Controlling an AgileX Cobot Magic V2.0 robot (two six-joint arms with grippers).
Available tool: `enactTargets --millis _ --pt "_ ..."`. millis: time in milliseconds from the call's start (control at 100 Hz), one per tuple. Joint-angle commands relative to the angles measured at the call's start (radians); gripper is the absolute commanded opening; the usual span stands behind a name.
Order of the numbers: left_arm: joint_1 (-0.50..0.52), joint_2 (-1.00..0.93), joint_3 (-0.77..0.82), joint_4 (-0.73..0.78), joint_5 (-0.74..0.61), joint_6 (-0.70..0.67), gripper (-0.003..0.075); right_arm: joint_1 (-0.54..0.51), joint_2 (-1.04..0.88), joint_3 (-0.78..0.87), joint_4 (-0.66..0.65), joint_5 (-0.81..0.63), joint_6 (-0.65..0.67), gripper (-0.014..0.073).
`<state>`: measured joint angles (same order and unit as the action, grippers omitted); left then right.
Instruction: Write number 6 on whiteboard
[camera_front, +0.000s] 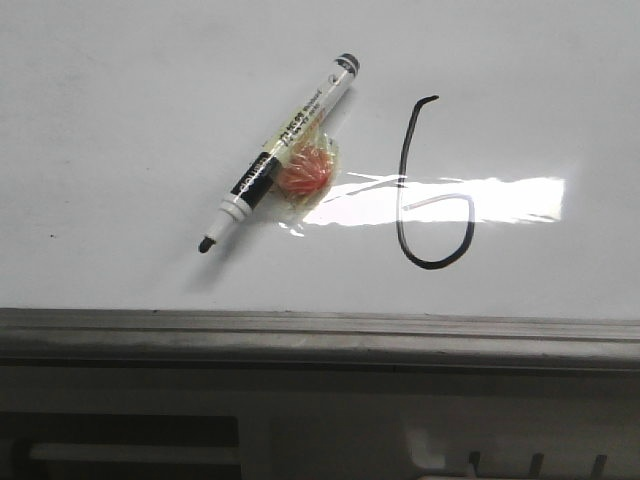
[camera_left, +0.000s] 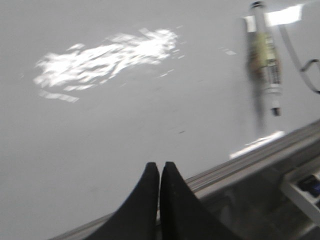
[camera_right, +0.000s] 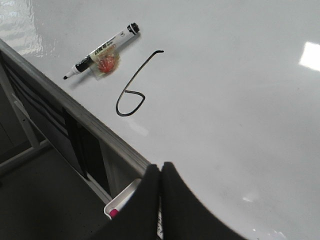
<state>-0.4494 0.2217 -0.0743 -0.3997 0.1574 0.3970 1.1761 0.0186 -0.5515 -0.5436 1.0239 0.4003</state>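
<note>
A black 6 (camera_front: 432, 190) stands drawn on the whiteboard (camera_front: 120, 120), right of centre in the front view, its loop crossing a bright strip of glare. To its left lies a marker (camera_front: 282, 152), uncapped, tip pointing near-left and its far end up to the right. A small orange piece wrapped in clear tape (camera_front: 305, 172) sticks to the marker's barrel on the side toward the 6. Marker and 6 lie near each other but apart. The board's grey frame (camera_front: 320, 335) runs along the near edge.

Neither arm shows in the front view. The left gripper (camera_left: 159, 172) hangs over bare board near the frame, its jaws pressed together with nothing between them. The right gripper (camera_right: 160, 174) hovers by the frame, well apart from the 6 (camera_right: 131, 87) and the marker (camera_right: 102, 50), jaws likewise closed and empty.
</note>
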Motion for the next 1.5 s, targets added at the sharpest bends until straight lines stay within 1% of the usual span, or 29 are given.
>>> enactTargets --millis 0,30,160,280,330,420,540,560,700,1490 --pt "0.081 -0.042 0.01 0.23 -0.068 -0.277 -0.0019 -0.001 0.019 -0.021 -0.032 -0.063 0.001 -0.0043" --pt "0.108 -0.064 0.021 0.267 -0.083 -0.299 -0.0019 -0.001 0.019 -0.021 -0.032 -0.063 0.001 -0.0043" --pt "0.184 -0.136 0.083 0.354 -0.141 -0.299 -0.0019 -0.001 0.019 -0.021 -0.032 -0.063 0.001 -0.0043" --pt "0.233 -0.198 0.123 0.354 -0.079 -0.3 -0.0019 -0.001 0.019 -0.021 -0.032 -0.063 0.001 -0.0043" --pt "0.243 -0.223 0.123 0.349 -0.017 -0.308 -0.0019 -0.001 0.019 -0.021 -0.032 -0.063 0.001 -0.0043" --pt "0.247 -0.255 0.123 0.32 0.049 -0.308 -0.0019 -0.001 0.019 -0.021 -0.032 -0.063 0.001 -0.0043" --pt "0.247 -0.257 0.123 0.153 0.132 -0.308 -0.0019 -0.001 0.019 -0.021 -0.032 -0.063 0.001 -0.0043" --pt "0.247 -0.257 0.123 0.143 0.15 -0.308 -0.0019 -0.001 0.019 -0.021 -0.032 -0.063 0.001 -0.0043" --pt "0.247 -0.257 0.123 0.187 0.146 -0.308 -0.0019 -0.001 0.019 -0.021 -0.032 -0.063 0.001 -0.0043" --pt "0.247 -0.257 0.123 0.187 0.15 -0.308 -0.0019 -0.001 0.019 -0.009 -0.037 -0.053 0.001 -0.0043"
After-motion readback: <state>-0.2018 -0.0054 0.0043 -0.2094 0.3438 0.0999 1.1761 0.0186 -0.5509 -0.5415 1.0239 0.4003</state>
